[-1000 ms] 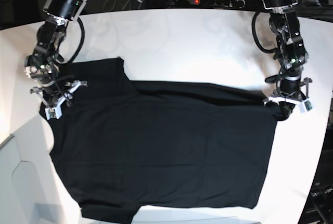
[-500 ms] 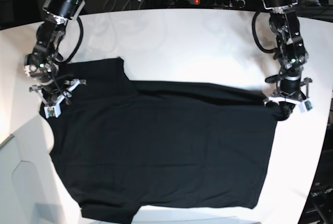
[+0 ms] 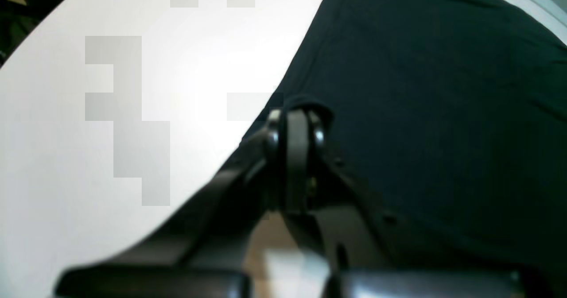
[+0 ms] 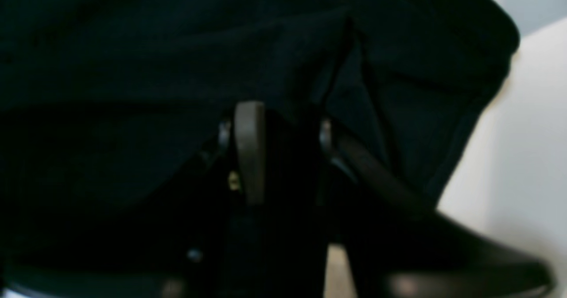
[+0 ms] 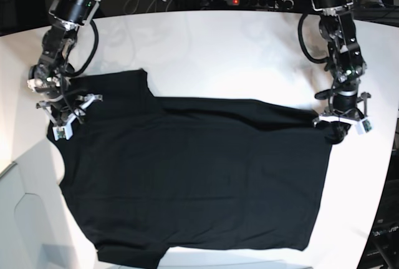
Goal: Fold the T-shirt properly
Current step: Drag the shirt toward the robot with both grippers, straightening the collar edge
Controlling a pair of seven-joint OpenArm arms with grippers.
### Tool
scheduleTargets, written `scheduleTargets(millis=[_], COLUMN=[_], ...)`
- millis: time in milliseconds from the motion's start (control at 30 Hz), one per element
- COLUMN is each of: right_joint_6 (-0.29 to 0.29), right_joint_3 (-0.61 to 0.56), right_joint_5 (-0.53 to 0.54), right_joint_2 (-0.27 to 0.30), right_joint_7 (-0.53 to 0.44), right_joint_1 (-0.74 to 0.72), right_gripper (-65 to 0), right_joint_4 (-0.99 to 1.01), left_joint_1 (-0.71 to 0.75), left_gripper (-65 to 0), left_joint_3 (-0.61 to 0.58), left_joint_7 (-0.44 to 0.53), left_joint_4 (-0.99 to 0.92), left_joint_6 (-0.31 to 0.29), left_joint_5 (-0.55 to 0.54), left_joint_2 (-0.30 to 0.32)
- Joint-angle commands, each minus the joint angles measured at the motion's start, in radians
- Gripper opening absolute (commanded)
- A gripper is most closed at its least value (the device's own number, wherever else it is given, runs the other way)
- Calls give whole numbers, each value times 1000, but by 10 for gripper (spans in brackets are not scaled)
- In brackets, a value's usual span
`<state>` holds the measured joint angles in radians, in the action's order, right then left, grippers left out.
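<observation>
Barely begun, I'd say: the shirt (image 5: 193, 175) lies spread on the white tabletop (image 5: 218, 50) but for its raised far side, with no fold made that I can see. The left tool (image 5: 340, 127) is pinched tight on a nub of cloth at the shirt's far corner. The right tool (image 5: 65, 119) sits at the shoulder by the neck, jaws a little apart with cloth around them; whether it grips yet I cannot tell. All the folding remains.
</observation>
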<state>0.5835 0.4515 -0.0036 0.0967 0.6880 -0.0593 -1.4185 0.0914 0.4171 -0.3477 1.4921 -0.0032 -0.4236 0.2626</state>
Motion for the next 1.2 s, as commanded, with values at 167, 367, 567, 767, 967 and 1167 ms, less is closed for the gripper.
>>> scheduleTargets(millis=[167, 367, 567, 767, 967, 1167], right_joint_6=[19, 19, 19, 22, 22, 22], right_joint_3=[3, 3, 3, 5, -3, -36], right_joint_5=[-2, -2, -2, 1, 1, -2], right_joint_2=[11, 10, 10, 10, 10, 10], right_joint_7=[-1, -1, -1, -3, -3, -3], right_joint_1=[-15, -10, -12, -40, -113, -187], right_gripper=[-623, -650, -650, -650, -650, -650], right_joint_4=[-34, -103, -152, -173, -167, -101], left_joint_1=[-11, -11, -11, -18, -45, -78], left_gripper=[-650, -650, -650, -650, -650, -650], left_joint_3=[7, 7, 7, 9, 10, 9], left_joint_7=[25, 25, 25, 25, 25, 25], left_joint_4=[15, 15, 21, 23, 14, -15], left_joint_6=[-1, -1, -1, -1, -1, -1], left_joint_5=[-2, -2, -2, -2, -2, -2], left_joint_2=[14, 14, 14, 16, 16, 14])
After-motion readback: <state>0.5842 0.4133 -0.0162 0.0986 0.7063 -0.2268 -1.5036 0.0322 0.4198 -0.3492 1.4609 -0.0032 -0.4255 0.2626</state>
